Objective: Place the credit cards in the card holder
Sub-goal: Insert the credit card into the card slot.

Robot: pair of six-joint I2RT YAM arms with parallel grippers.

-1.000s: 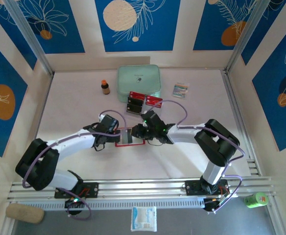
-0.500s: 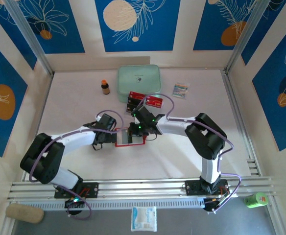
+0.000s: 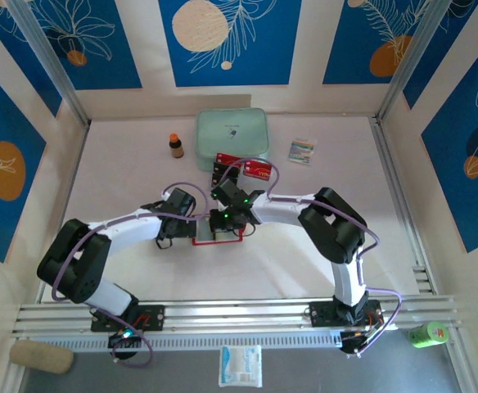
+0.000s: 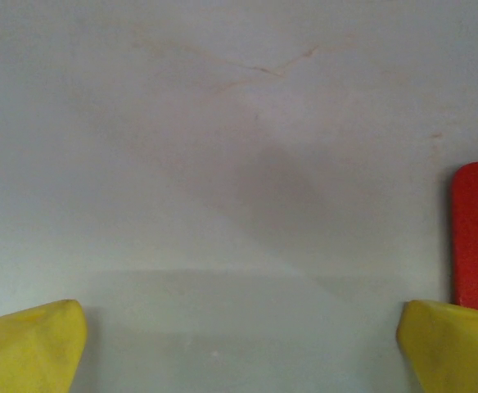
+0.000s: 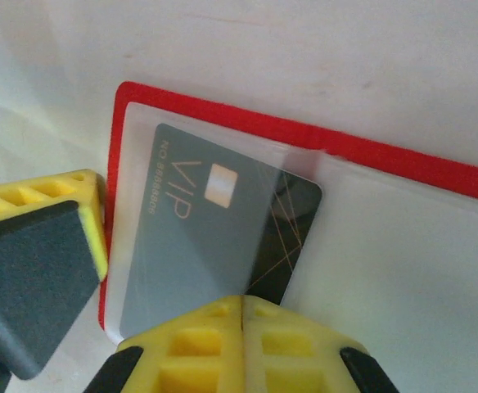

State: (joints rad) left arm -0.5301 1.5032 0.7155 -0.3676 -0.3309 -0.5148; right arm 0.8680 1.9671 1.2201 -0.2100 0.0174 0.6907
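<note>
Yellow plastic fingers on both arms; entries run left to right.

Item, left pincer (image 4: 239, 352): jaws fully apart and holding nothing, tips low over the white table (image 4: 223, 123). The red edge of the card holder (image 4: 476, 237) shows just off its right tip; whether they touch cannot be told.

Item, card holder: it lies open flat directly ahead of the right pincer (image 5: 243, 309), its clear pocket edged in red. One dark VIP card (image 5: 198, 221) sits mostly under the pocket film. Its right-hand corner juts out bare, close to that pincer's tips.

Item, right pincer: jaws pressed together and clamping nothing, the closed tips set against the card's near edge. A grey-padded yellow finger (image 5: 47, 254), by its look the left pincer's, stands to their left at the holder's corner.

Step in hand, judged: seating the card. It calls for a slow push across the card's width, tips low and square to the edge, so the film does not ruck. The left pincer should pin the holder, which may otherwise skid.

Surroundings:
- brown bottle (image 3: 176, 146), beyond the left pincer
- mint-green case (image 3: 232, 131), well beyond both
- red credit cards (image 3: 255, 169), near, just beyond the right pincer
- striped packet (image 3: 301, 151), beyond and to its right

None of these appears to block the push.
</note>
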